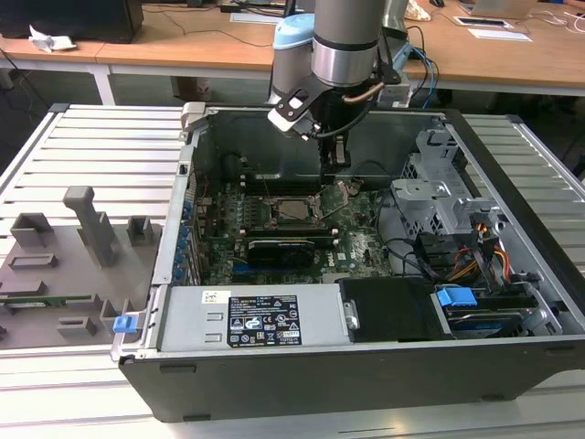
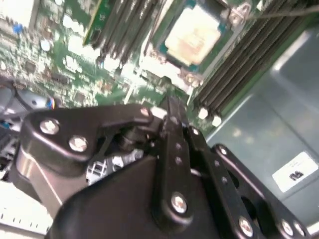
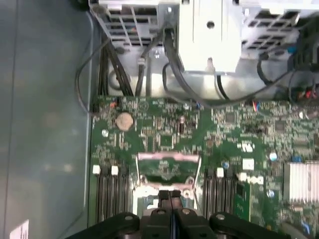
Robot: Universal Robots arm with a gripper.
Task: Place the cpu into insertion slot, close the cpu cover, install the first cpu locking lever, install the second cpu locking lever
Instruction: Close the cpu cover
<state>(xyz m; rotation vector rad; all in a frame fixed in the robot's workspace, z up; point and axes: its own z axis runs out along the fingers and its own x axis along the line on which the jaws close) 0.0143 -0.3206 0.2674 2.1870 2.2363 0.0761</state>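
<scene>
In the exterior view the arm reaches down into the open computer case [image 1: 164, 375] on the slatted surface [image 1: 101, 137]. Its pincer [image 1: 336, 157] hangs just above the raised silvery cpu cover [image 1: 340, 189], beside the insertion slot [image 1: 274, 212] where the cpu [image 1: 294, 209] lies flat. In the second wrist view the cpu [image 2: 193, 36] sits inside the slot's metal rim [image 2: 160, 49], and the pincer [image 2: 172, 113] is near it, fingers pressed together. In the first wrist view the closed pincer [image 3: 170, 195] is at the cover's frame [image 3: 168, 158] over the green motherboard [image 3: 239, 129]; it pinches nothing.
</scene>
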